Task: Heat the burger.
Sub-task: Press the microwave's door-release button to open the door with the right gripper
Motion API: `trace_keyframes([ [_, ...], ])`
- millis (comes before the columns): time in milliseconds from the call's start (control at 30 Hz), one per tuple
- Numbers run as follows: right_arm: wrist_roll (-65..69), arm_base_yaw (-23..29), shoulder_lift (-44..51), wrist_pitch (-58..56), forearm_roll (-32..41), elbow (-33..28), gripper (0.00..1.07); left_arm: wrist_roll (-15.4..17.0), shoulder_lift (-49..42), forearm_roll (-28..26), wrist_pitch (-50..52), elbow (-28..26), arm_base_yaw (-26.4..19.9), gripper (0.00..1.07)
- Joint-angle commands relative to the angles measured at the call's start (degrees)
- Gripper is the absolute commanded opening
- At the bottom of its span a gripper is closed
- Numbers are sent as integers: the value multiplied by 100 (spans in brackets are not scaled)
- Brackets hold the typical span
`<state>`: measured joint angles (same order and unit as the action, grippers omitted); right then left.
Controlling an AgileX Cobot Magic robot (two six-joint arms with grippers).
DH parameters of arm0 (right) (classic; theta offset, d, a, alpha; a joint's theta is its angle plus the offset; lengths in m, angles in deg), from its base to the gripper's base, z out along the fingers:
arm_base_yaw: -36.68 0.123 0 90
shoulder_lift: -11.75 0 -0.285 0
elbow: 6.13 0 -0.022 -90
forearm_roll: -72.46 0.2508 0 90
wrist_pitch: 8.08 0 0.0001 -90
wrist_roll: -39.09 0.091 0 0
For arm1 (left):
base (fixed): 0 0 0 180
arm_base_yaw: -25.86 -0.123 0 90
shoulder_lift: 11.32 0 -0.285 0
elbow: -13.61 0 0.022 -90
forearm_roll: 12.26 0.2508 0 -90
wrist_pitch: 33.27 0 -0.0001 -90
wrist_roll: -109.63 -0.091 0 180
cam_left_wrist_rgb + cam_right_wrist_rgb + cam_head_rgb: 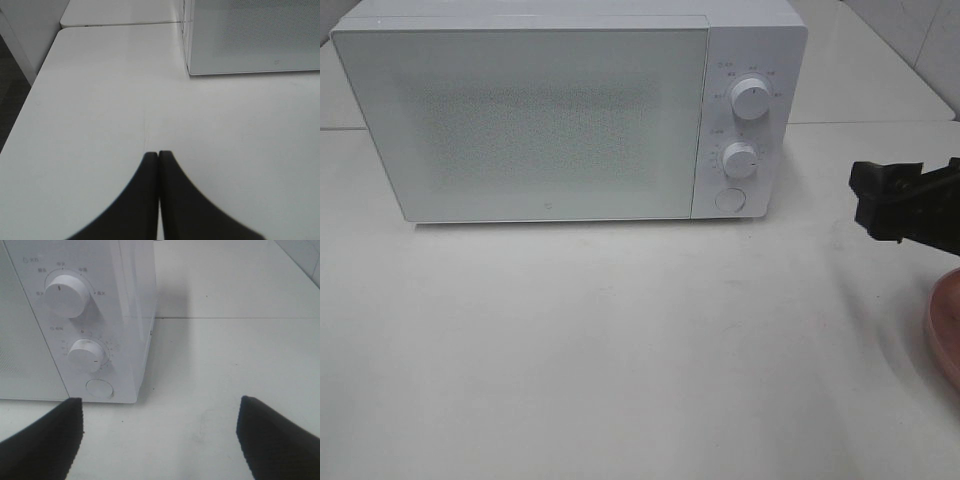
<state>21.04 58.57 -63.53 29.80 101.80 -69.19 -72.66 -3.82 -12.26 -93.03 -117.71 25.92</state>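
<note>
Standing here, I see no burger in any of the views. The closest hint is a sliver of pink plate (946, 330) at the right edge of the surface (620, 350). If the burger sits on it, that part is cut off, so I can't say.

The microwave (550, 120) stands at the back with its long side running left to right. Its door (530, 125) is closed flush.

The right pincer (159, 437) hovers high above the plate's edge, to the right of the microwave. Its jaws are wide apart with nothing between them, and they face the control panel. From it, the round button (729, 199) lies to the left, low on the panel, with bare surface between. My guess is that this gap matters most next, since the door has to open before anything goes in.

The right arm is clearly nearer both the panel and the plate. The left pincer (158, 156) has its jaws pressed together and empty. It hangs over bare surface by the microwave's left front corner.

The count is one microwave, two knobs, upper (750, 100) and lower (740, 160), one button, one plate partly seen, two pincers, and no burger in sight.
</note>
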Motion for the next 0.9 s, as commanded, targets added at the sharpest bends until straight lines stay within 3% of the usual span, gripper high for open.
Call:
trace_keyframes([
  [33, -315, 292, -195, 418, 441, -6, 81, 6, -149, 0, 34, 11, -11, 0],
  [100, -665, 751, -481, 928, 1232, -6, 81, 6, -149, 0, 34, 11, -11, 0],
  [200, -922, 1077, -676, 1301, 1633, -6, 81, 6, -149, 0, 34, 11, -11, 0],
  [267, -1077, 1599, -957, 1776, 1988, -6, 80, 6, -149, 0, 34, 11, -11, 0],
  [633, -963, 2859, -1667, 2647, 2722, 29, 77, 6, -149, 0, 34, 11, -11, 0],
  [900, -963, 3226, -2074, 2636, 3054, 418, 77, 6, -149, 0, 34, 11, -11, 0],
])
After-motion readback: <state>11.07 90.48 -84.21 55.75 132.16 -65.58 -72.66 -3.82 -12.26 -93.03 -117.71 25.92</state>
